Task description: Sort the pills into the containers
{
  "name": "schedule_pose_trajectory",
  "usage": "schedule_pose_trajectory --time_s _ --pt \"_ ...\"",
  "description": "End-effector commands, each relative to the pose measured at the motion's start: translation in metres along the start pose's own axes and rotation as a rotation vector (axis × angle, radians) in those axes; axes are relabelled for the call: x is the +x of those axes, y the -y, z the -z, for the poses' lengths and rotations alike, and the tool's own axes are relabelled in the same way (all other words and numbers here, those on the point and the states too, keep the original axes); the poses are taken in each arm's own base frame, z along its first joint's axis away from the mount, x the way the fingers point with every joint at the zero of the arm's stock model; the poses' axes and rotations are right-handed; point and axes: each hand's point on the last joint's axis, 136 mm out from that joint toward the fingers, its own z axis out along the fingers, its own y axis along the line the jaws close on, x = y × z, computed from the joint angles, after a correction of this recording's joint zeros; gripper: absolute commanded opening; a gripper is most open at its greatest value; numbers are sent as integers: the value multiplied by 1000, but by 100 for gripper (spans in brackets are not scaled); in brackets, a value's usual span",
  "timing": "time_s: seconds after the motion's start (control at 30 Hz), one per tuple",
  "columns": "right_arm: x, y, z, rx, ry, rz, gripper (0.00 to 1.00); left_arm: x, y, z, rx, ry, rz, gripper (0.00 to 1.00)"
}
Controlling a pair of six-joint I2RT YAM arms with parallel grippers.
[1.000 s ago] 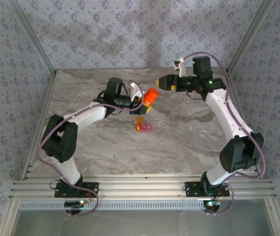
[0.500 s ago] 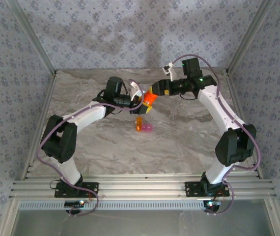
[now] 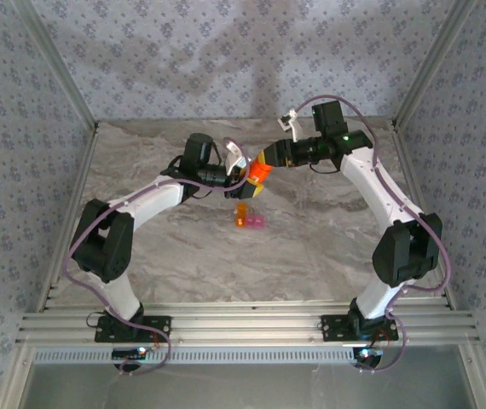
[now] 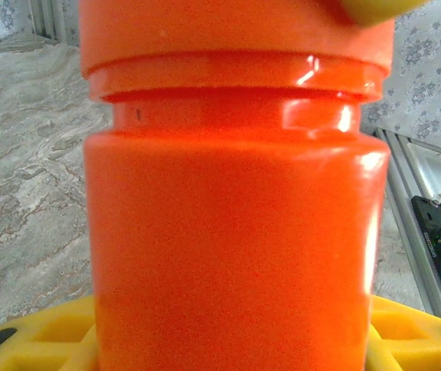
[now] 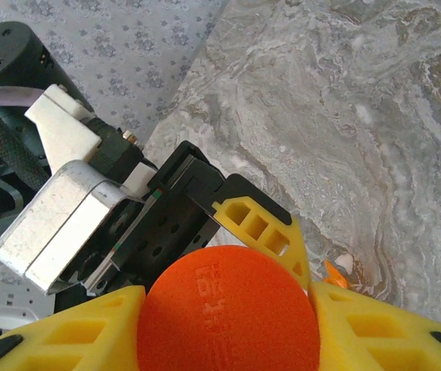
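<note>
left gripper (image 3: 244, 175): pinching bottle (image 4: 228, 232) body | right gripper (image 3: 267, 158): clamped on its cap (image 5: 228, 309) (orange) | containers (image 3: 250, 219): on table (image 3: 328, 247), side by side

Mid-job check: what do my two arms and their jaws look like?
The left arm and right arm have white links, black joint housings and lilac cables looped alongside. Their jaws are yellow, with ribbed cut-outs, on black bodies.
</note>
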Motion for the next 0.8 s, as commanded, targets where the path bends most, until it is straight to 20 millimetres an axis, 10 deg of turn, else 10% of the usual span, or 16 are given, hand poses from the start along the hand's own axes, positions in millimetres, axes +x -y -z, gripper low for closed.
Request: schedule_pose_trajectory --time_s 0.0,0.5,0.77 --pt "1 7 -8 41 2 -68 45 -39 15 9 24 70 -113 0" --pt "19 27 -29 237 94 -289 44 -37 11 7 18 58 -110 0" --pt "-3 9 -10 167 133 -217 62 -34 10 6 21 55 -106 0"
